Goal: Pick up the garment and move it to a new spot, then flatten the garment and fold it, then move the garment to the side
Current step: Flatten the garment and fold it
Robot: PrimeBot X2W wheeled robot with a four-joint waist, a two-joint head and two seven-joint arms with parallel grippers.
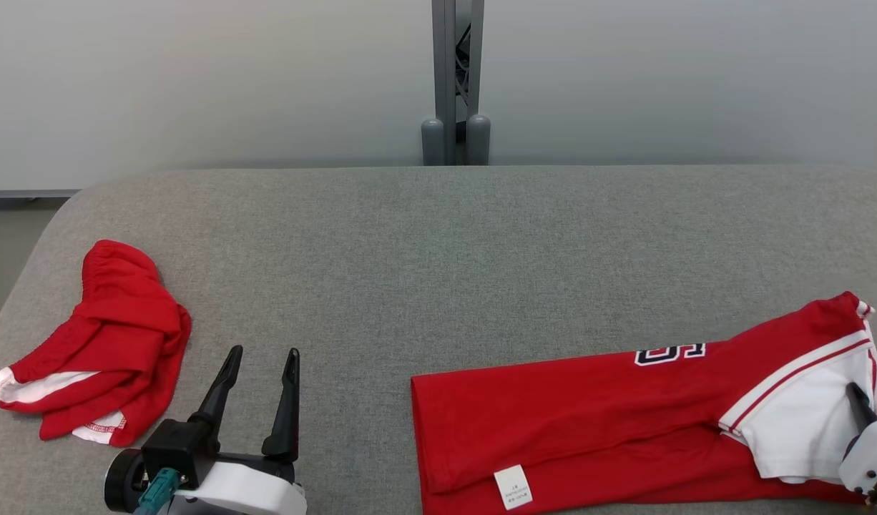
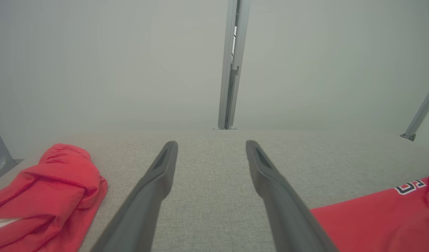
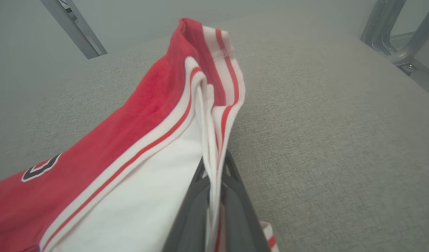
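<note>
The garment [image 1: 589,415] is a red jersey with a white sleeve, striped trim and a dark number patch. It lies stretched across the right front of the grey padded table [image 1: 438,236]. My right gripper [image 1: 862,404] is at the jersey's far right end, shut on its white striped edge. In the right wrist view the garment [image 3: 148,115] rises in a fold from between the closed fingers of that gripper [image 3: 216,164]. My left gripper [image 1: 263,354] stands open over bare table at the front left, holding nothing. In the left wrist view this gripper [image 2: 211,143] has the jersey [image 2: 375,217] at its lower right.
A second, crumpled red garment [image 1: 102,343] with white trim lies near the table's left edge, left of my left gripper, also seen as a red heap [image 2: 50,189]. A grey metal post [image 1: 456,79] stands behind the table's far edge.
</note>
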